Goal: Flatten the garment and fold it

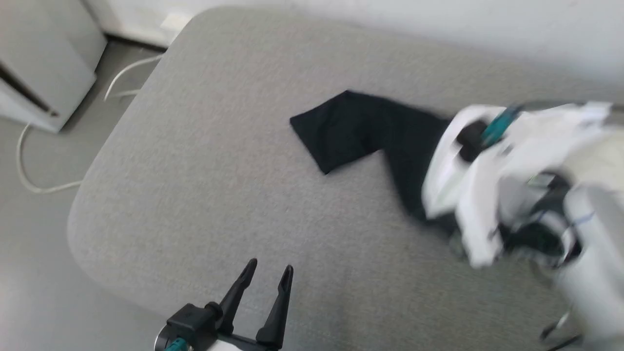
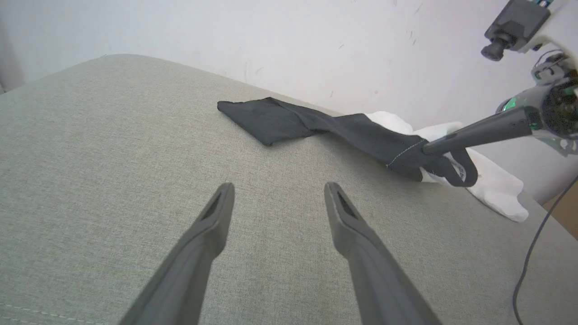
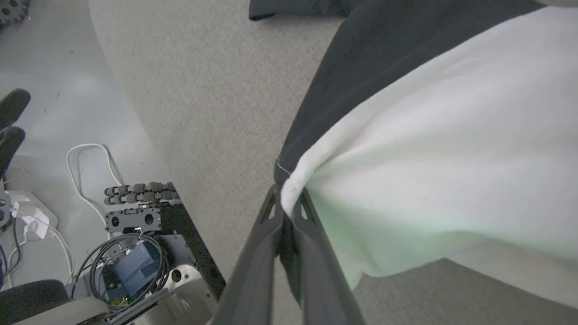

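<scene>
**Grasp at the start of flattening.** The garment lay bunched on the grey cushion, toward the robot's right and close to the wall. One black sleeve trailed out flat to the left, its end doubled over. The white body was crumpled at the far right.

The right gripper had its jaws pressed together on the cloth at the seam where black sleeve met white body. In the right wrist view a pinch of fabric stood up between the fingertips, and the white panel draped away from them. A loop of black trim hung under the fingers in the left wrist view. It was probably the neckline, though this could not be told for certain. A hold at a seam near the shoulder was likely chosen because it lets the shirt hang open when raised, rather than dragging as a lump.

The left gripper had its jaws wide apart and empty. It hovered over bare cushion near the front edge, well apart from the garment. It was presumably kept clear to take a second point once the cloth was spread. The right arm appeared blurred in the head view.
</scene>
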Robot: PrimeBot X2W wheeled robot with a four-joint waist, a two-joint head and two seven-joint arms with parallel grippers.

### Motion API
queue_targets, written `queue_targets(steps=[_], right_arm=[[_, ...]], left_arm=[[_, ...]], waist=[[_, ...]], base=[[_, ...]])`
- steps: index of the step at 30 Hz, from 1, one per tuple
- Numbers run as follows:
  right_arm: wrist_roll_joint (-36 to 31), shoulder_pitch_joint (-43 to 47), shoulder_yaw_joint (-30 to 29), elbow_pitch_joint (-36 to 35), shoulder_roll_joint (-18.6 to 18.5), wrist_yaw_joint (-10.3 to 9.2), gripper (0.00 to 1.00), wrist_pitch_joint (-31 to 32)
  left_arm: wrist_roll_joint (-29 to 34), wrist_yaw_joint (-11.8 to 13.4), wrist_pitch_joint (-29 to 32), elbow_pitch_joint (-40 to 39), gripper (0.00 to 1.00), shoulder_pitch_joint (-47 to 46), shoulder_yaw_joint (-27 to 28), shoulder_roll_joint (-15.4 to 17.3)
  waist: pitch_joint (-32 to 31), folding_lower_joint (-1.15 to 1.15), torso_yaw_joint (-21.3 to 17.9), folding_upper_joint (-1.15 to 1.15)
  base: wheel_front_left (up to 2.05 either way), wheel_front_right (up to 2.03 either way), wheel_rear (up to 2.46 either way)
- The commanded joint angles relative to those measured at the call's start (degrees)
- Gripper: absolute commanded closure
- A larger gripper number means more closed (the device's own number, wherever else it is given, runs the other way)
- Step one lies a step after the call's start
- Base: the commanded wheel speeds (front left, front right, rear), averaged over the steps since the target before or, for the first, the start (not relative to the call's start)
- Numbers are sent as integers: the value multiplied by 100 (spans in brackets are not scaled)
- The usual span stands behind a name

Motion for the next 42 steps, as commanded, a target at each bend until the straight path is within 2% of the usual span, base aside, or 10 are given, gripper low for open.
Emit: queue_targets(steps=[1,8,9,10,16,21,25,29,35,42], right_arm=[[179,264,29,-150,68,-3,98,186],[515,1557,247,-991,89,-3,96,792],[404,1655,243,-1011,73,-3,69,679],[261,1720,206,-1001,80,-3,0,493],[-141,1664,-37,-931,316,-3,0,-488],[-283,1544,-790,-1299,546,-3,0,-1509],[-1348,1777,-1655,-1586,752,-3,0,-2976],[-2277,2506,-2506,-1811,1482,-3,0,-4204],[-3341,3675,-3108,-2023,1961,-3,0,-5804],[-2929,4396,-3055,-1338,1977,-3,0,-6942]], left_arm=[[-27,34,32,-55,0,67,4,37],[-96,89,165,-263,0,176,37,123],[-108,90,173,-281,0,167,41,128],[-119,84,175,-295,0,153,41,132],[-175,82,144,-302,0,109,51,136],[-134,123,58,-338,0,111,79,170],[-30,217,-100,-430,0,96,168,182],[5,274,-183,-478,0,145,239,193],[58,307,-297,-540,0,261,371,179],[189,291,-332,-460,0,320,432,239]], waist=[[-391,1,-371,0],[-452,1,-429,0],[-444,1,-433,0],[-435,1,-439,0],[-470,1,-577,0],[-552,1,-723,0],[-557,1,-854,0],[-549,1,-1011,0],[-460,1,-1361,0],[-426,1,-1737,0]], base=[[0,0,0],[0,0,0],[0,0,0],[0,0,0],[0,0,0],[0,0,0],[0,0,0],[0,0,0],[0,0,0],[0,0,0]])
